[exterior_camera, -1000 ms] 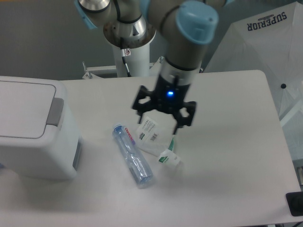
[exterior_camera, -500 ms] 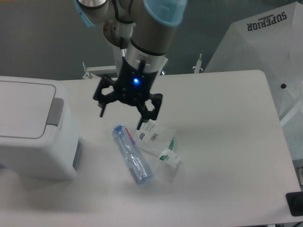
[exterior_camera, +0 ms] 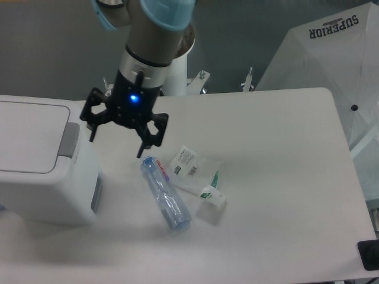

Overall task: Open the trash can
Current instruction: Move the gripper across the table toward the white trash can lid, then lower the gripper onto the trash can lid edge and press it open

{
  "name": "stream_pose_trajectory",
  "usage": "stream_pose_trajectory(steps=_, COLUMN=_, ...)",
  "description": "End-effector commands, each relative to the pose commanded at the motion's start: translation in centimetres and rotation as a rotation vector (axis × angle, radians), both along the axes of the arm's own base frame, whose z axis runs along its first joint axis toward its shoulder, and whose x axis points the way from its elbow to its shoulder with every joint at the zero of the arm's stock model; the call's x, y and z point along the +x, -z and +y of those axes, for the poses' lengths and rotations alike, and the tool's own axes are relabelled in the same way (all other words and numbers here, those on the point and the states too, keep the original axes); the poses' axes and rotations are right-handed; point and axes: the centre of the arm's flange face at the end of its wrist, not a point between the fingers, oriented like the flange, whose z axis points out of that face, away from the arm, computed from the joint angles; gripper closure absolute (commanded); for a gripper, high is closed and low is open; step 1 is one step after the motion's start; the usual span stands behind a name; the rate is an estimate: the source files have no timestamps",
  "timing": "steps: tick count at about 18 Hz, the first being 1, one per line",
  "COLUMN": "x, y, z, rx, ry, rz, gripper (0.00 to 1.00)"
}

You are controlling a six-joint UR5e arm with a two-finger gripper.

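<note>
The trash can [exterior_camera: 41, 163] is a large white boxy bin at the left edge of the table, its flat lid shut and a grey push tab [exterior_camera: 70, 141] on its right rim. My gripper [exterior_camera: 116, 145] hangs open just right of the can, above the table, with nothing between its fingers. Its left fingertip [exterior_camera: 92, 137] is close to the grey tab; whether they touch I cannot tell.
A clear plastic bottle [exterior_camera: 165, 194] lies on the table below the gripper. A clear packet with white and green labels [exterior_camera: 197, 177] lies to its right. A white umbrella-like cover [exterior_camera: 331, 53] stands at the back right.
The gripper has travelled left across the table, from above the packet to beside the trash can, staying open. The bottle, packet and can have not moved.
</note>
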Motion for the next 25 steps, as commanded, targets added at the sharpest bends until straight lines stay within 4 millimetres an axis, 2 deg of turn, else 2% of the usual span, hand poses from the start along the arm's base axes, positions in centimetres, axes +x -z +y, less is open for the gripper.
stream_pose_trajectory(steps=4, x=1.1, y=0.4, z=0.9, rx=0.006, ry=0.024, rz=0.002, gripper=0.00)
stream_pose_trajectory(steps=16, x=0.9, y=2.5, z=1.4, rx=0.021, ry=0.026, rz=0.021, gripper=0.00)
stream_pose_trajectory(steps=25, x=1.2, y=3.0, z=1.8, rx=0.012, ry=0.033, rz=0.016, gripper=0.00)
